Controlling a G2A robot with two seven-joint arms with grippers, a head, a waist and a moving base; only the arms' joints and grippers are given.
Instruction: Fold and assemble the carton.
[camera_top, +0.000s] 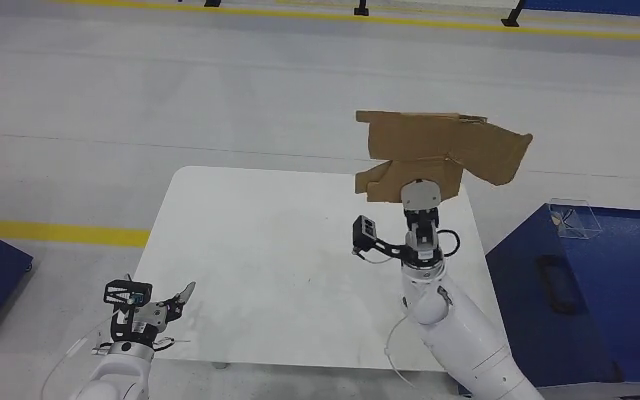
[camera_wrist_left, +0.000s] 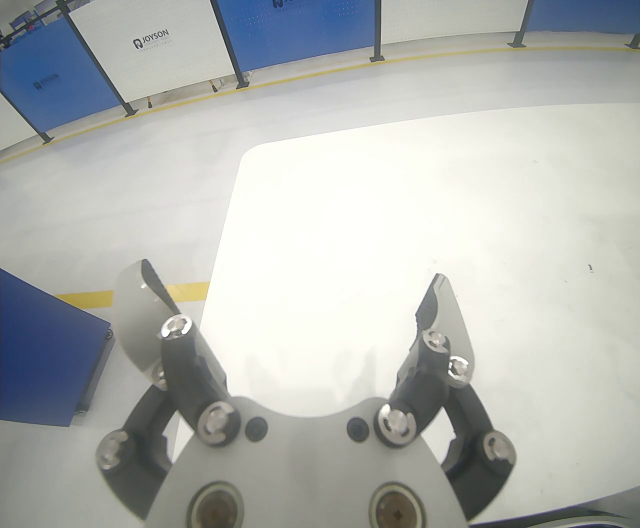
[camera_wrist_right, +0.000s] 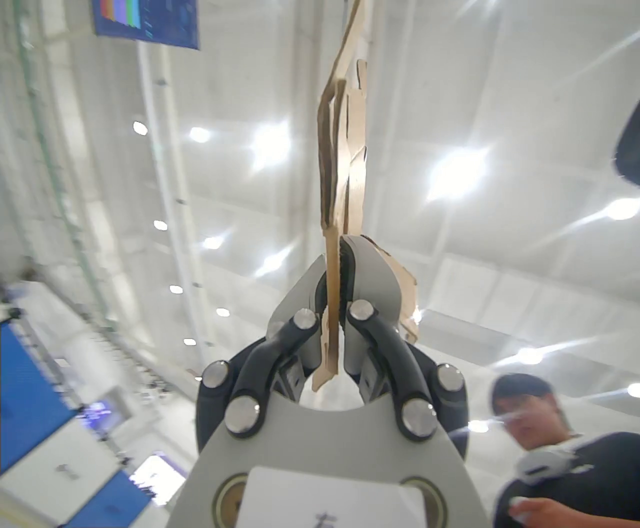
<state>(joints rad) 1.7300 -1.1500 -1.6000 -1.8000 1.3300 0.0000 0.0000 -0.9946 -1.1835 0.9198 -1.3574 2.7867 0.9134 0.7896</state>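
The right gripper (camera_top: 420, 196) is holding the carton (camera_top: 440, 150) up in the air, above the far right corner of the white surface (camera_top: 270, 260). The carton is a flattened brown cardboard blank, and it is not touching the surface. In the right wrist view the right gripper (camera_wrist_right: 340, 250) is pointing upward, and its fingers (camera_wrist_right: 372, 272) are pressing together on the lower edge of the carton (camera_wrist_right: 345, 165). The cardboard is standing nearly upright between them, seen edge-on with several layers showing. In the top view the blank is spreading wide to either side of the grip, and its right end is tilting downward.

The left gripper (camera_top: 168, 303) is hovering at the near left corner of the surface, well apart from the carton. In the left wrist view the left gripper (camera_wrist_left: 292, 272) is holding nothing, and its fingers (camera_wrist_left: 440, 310) are standing wide apart above the surface (camera_wrist_left: 400, 200).

A blue cabinet (camera_top: 560, 290) is standing just beside the right edge of the surface, and a clear container (camera_top: 575, 215) is resting on its far end.
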